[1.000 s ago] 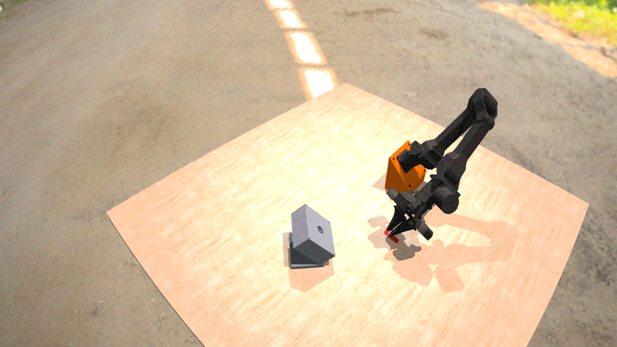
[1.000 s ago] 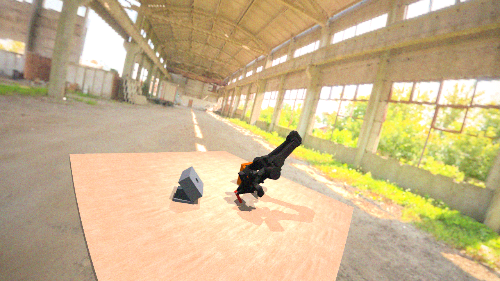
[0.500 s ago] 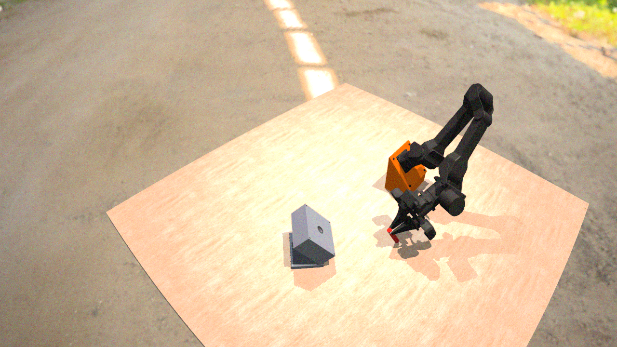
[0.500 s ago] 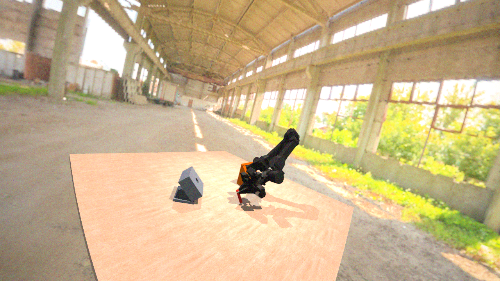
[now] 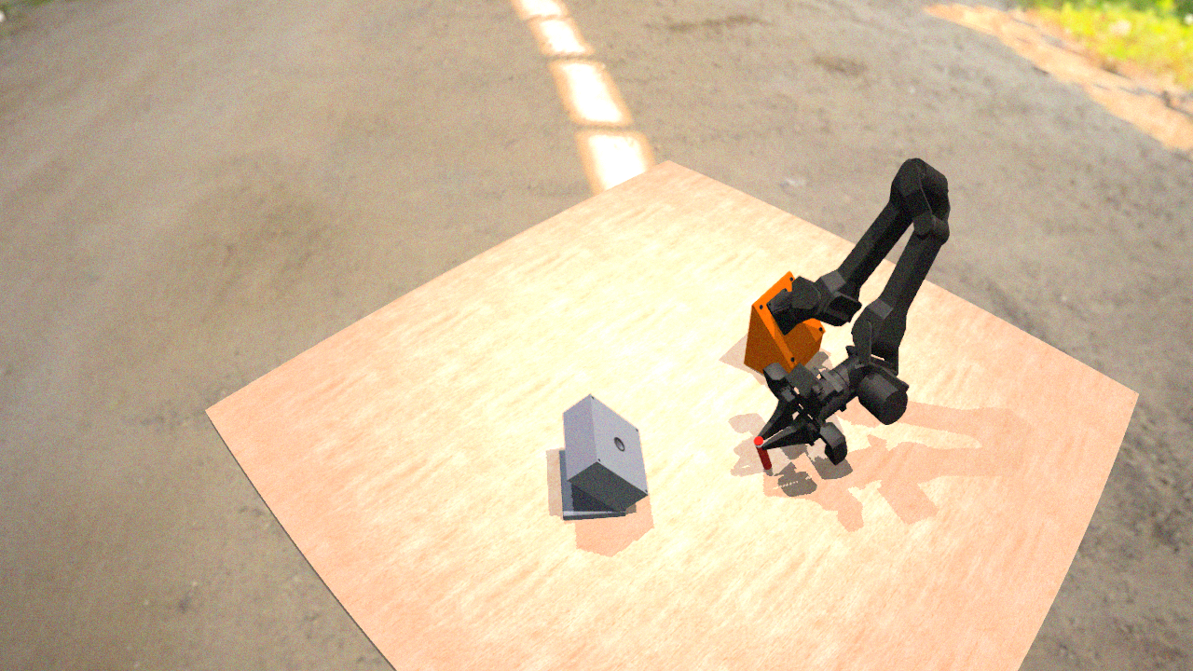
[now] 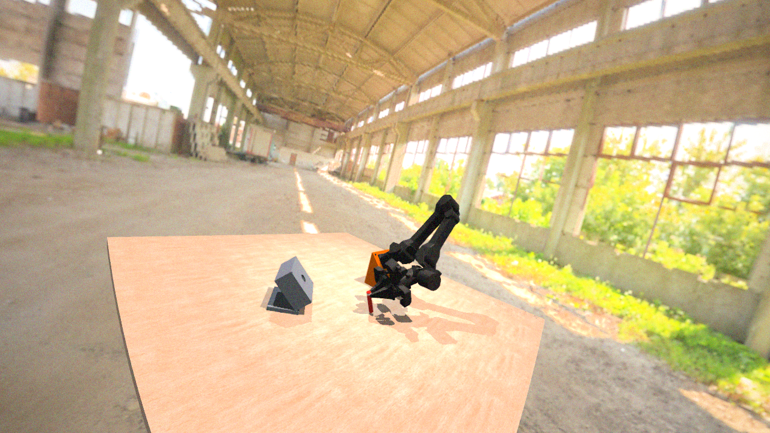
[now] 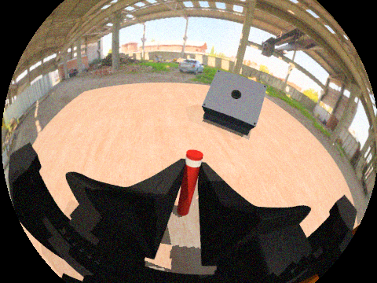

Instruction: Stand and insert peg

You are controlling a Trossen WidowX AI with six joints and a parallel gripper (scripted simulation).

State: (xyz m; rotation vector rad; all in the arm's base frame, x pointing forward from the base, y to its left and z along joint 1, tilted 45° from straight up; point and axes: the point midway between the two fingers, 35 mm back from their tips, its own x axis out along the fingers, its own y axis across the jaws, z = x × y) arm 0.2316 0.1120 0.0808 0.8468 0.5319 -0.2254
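The red peg (image 5: 763, 456) (image 6: 369, 304) (image 7: 189, 188) is close to upright, its white-banded end up and its plain end down at or just above the table; whether it touches is hard to tell. My gripper (image 5: 761, 445) (image 6: 370, 294) (image 7: 192, 165) is shut on the peg just below the white band, reaching in from the side at a low slant. The grey sloped panel (image 5: 600, 455) (image 6: 293, 282) (image 7: 229, 106) stands apart from the peg. Its one dark hole (image 5: 619, 444) (image 6: 302, 278) (image 7: 236, 94) is in plain view and holds nothing.
The wooden table (image 5: 417, 433) (image 6: 215, 344) (image 7: 118, 126) carries the panel and the arm. The orange arm base (image 5: 763, 337) (image 6: 372, 268) stands close behind the gripper. The panel rests on a dark grey foot (image 5: 583, 511) (image 6: 280, 307). Arm shadows fall around the peg.
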